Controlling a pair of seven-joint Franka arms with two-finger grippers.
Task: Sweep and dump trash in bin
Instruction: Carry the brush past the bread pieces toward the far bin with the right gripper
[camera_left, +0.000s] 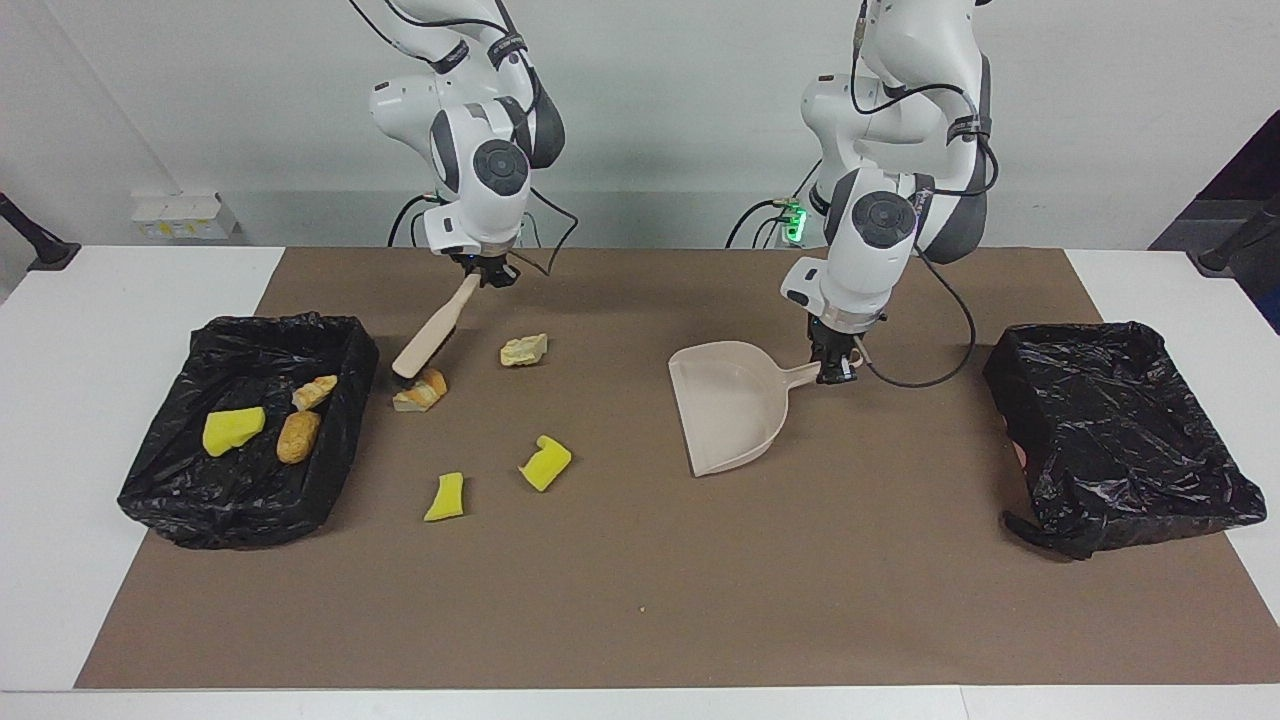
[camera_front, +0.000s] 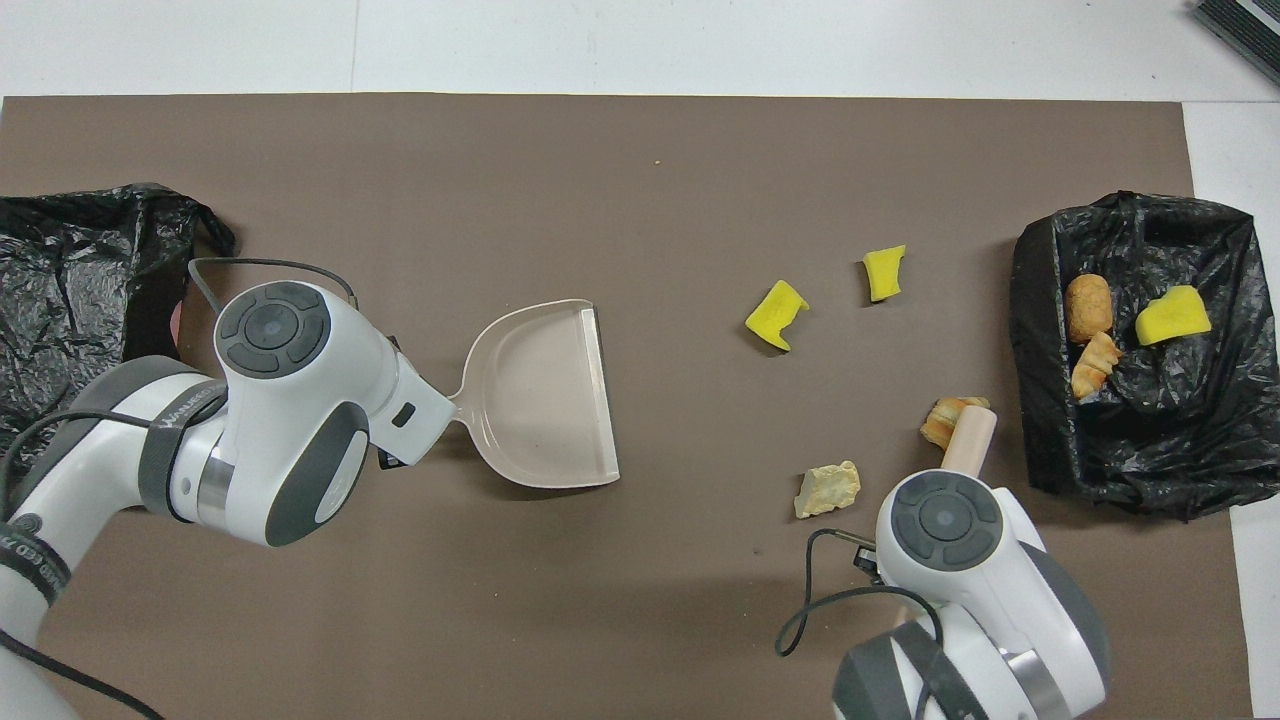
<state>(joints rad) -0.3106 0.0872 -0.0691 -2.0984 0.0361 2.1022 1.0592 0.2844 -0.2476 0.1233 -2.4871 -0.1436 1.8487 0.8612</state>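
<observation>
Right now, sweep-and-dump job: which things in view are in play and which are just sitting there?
In play:
- brush, in right gripper
- dustpan, in left gripper
- four loose scraps
- bin with three scraps

Just sitting:
- second lined bin
- brown mat
- white box by wall

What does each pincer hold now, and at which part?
The left pincer holds the dustpan by its handle's end. The right pincer holds the brush by its handle's top end.

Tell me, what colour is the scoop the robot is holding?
The dustpan is pale beige all over; the overhead view shows it best.
</observation>
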